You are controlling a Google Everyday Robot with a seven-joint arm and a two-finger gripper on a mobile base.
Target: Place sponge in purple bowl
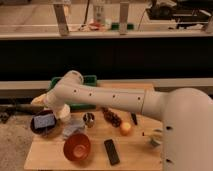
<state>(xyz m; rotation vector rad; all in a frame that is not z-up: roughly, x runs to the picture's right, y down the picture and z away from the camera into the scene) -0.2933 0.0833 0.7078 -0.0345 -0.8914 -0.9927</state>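
The dark purple bowl stands at the table's left edge. A blue sponge lies inside it, over the bowl's middle. My white arm reaches from the lower right across the table to the left. Its gripper hangs just right of the bowl's rim, close above the sponge's right end. I cannot tell whether the gripper touches the sponge.
An orange-red bowl stands at the front. A crumpled wrapper, a metal cup, grapes, an orange and a black flat device lie on the wooden table. A green tray sits behind the arm.
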